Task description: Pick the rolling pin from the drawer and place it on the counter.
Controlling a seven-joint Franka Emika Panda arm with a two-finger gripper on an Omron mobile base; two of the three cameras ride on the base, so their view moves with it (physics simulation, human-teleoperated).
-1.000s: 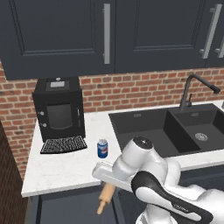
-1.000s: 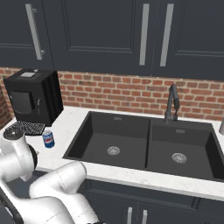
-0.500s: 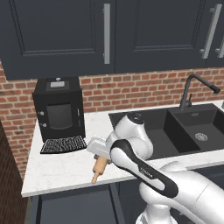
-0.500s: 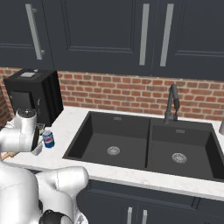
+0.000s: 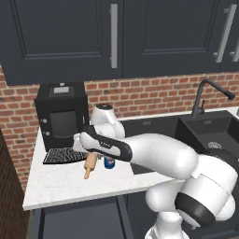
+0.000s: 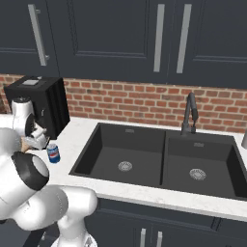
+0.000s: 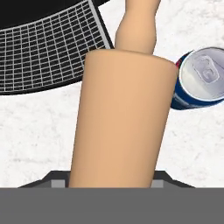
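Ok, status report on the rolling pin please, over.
Pincer shut on rolling pin. Pin over counter, low. Soda can close beside it.

In the left base view, left of centre, the gripper (image 5: 92, 154) is buried under the arm's own wrist, so its fingers and how they meet the rolling pin (image 5: 89, 167) cannot be made out; just the pin's lower end shows. The soda can (image 5: 109, 162) beside it is partly covered by the arm. In the right base view, the pin is almost wholly hidden behind the arm at the left edge, and the tabletop (image 6: 77, 144) is cut off there. In the hand view, the rolling pin's (image 7: 122, 118) near end runs out at the bottom, and the soda can (image 7: 199, 78) is clipped by the right edge.
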